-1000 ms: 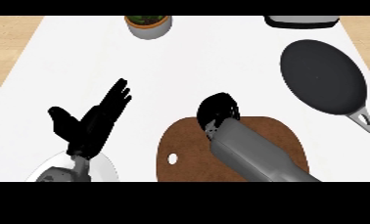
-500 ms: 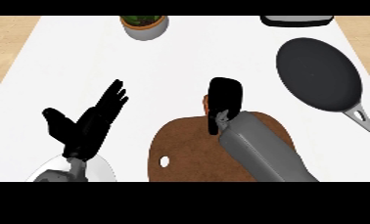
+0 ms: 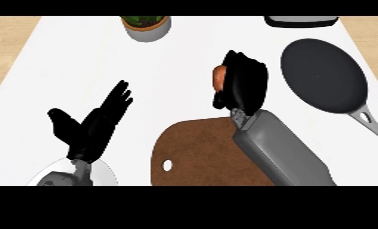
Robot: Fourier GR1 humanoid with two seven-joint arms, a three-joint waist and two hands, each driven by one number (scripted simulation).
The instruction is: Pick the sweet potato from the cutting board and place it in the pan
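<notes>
- The counter [image 3: 88, 58] has a plain white top that fills almost the whole head view.
- Beyond the counter's left edge a strip of light wood-toned surface [image 3: 13, 38] shows, widest at the far left corner.
- A small patch of the same wood tone [image 3: 367, 30] shows past the counter's far right corner.
- Light is even and soft; no shadows show on the white top.
- No walls or windows show from this steep downward angle.
</notes>
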